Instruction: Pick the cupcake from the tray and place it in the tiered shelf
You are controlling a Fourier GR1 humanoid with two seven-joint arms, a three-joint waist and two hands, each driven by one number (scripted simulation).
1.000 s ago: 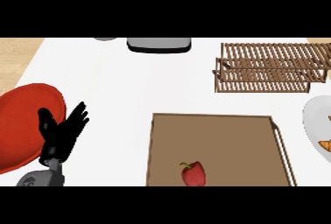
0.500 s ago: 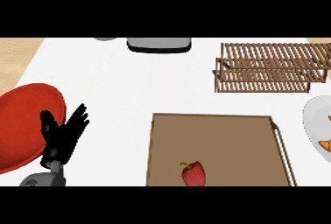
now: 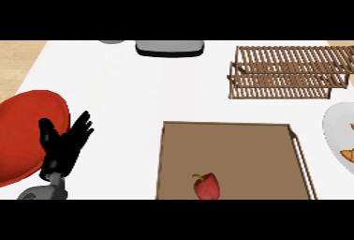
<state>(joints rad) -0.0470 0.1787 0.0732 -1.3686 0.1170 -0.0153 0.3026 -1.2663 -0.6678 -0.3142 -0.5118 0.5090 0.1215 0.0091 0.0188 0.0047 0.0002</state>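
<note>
So the left hand (image 3: 63,146) rests open, fingers up, while a red pepper (image 3: 207,185), no cupcake, lies to its right on the tray (image 3: 228,140).

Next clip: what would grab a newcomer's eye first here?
Probably the big red plate at the left edge, with the open black left hand resting, fingers up, beside it. Then the brown tray at lower centre, holding a small red item that looks more like a pepper than a cupcake, and the wooden shelf upper right.
</note>
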